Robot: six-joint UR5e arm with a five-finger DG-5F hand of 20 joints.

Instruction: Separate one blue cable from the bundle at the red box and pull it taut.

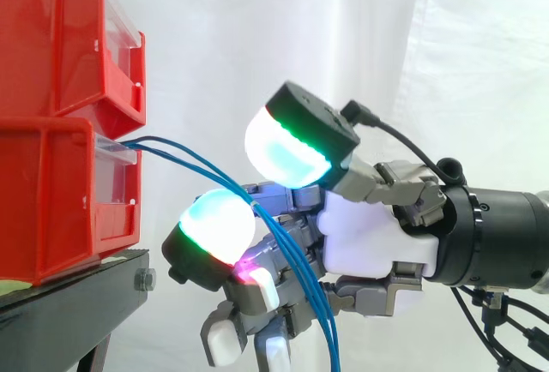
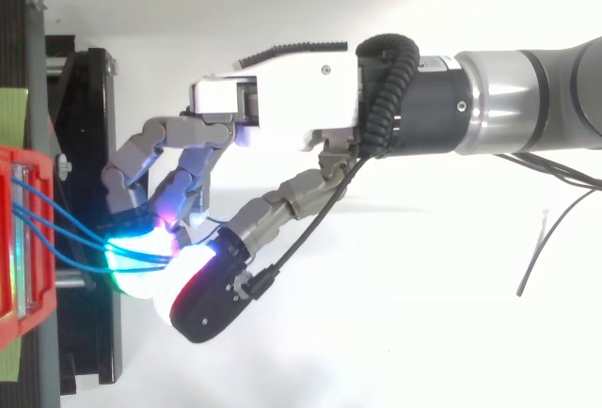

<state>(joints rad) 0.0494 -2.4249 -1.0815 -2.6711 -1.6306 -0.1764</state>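
Side view. My hand [image 1: 369, 235] reaches in from the right toward the lower red box [image 1: 51, 209], which sits on the black stand [image 1: 77, 295]. The blue cables [image 1: 163, 140] leave the front of the box and arch toward me. They pass through a gap with one glowing pad [image 1: 287, 145] above them and another pad [image 1: 214, 222] below, nearer the box. Beyond the gap the strands run down across my curled fingers [image 1: 225, 339] and off the lower edge. The cables therefore lie draped over the lower pad, between the two parted pads, not hooked by the fingers. The upper and lower pads stand apart, and I cannot tell whether either presses on a strand.

Top view. The strands are spread where they leave the box and converge at the glowing pads, where they cross over the left one and slip out of sight beneath the right one.

Progress, as I judge it:
- **Done:** the hand is at the bundle, near the box, with the cables between its parted pads.
- **Separation, not yet done:** the strands lie slightly apart near the box but run together at my fingers. I cannot pick out one held by itself.
- **Tension, not yet done:** every strand curves and hangs slack, and none is drawn straight.
- **Left to do:** isolate a single strand between the pads, close on it, and draw it away from the box until it runs straight.
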